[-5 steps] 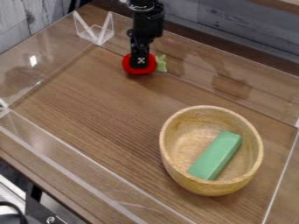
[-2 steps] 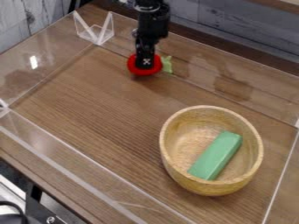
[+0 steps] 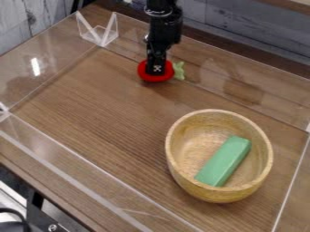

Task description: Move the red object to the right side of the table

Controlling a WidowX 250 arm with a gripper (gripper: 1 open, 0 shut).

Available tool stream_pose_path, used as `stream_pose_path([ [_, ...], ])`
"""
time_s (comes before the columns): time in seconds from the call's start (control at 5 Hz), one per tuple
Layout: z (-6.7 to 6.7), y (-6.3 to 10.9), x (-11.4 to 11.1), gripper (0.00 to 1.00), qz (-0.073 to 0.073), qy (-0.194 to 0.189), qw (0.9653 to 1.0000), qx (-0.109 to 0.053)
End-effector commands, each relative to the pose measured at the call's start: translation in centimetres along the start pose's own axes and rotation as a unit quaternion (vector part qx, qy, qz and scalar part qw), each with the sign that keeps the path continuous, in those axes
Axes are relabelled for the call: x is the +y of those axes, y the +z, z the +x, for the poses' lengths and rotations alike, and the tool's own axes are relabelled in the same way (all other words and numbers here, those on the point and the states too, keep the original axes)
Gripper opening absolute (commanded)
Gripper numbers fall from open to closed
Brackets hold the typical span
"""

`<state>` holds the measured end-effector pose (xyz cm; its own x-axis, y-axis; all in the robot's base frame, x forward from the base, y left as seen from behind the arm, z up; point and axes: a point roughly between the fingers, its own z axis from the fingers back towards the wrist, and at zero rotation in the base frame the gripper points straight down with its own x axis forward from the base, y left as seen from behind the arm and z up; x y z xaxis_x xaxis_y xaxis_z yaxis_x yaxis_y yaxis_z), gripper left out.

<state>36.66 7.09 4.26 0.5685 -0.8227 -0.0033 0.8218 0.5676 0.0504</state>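
The red object, a small rounded toy with a green leafy tip poking out to its right, lies on the brown wood-grain table near the far edge. My black gripper points straight down on top of it, shut on the red object, and covers its middle. The arm rises above it toward the top of the picture.
A wooden bowl stands at the front right with a green rectangular block lying inside it. Low clear acrylic walls edge the table, with a folded clear piece at the far left corner.
The gripper and the red object have shifted together a little to the right along the far side of the table. The bowl and the block have stayed put.
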Motion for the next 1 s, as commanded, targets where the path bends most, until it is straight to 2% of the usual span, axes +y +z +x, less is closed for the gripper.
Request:
stream_pose_path([
  [0.0,0.9,3.7,0.6,0.00,0.051,-0.006,0.9984,-0.024],
  [0.8,2.4,4.6,-0.5,0.00,0.069,-0.013,0.9969,-0.035],
])
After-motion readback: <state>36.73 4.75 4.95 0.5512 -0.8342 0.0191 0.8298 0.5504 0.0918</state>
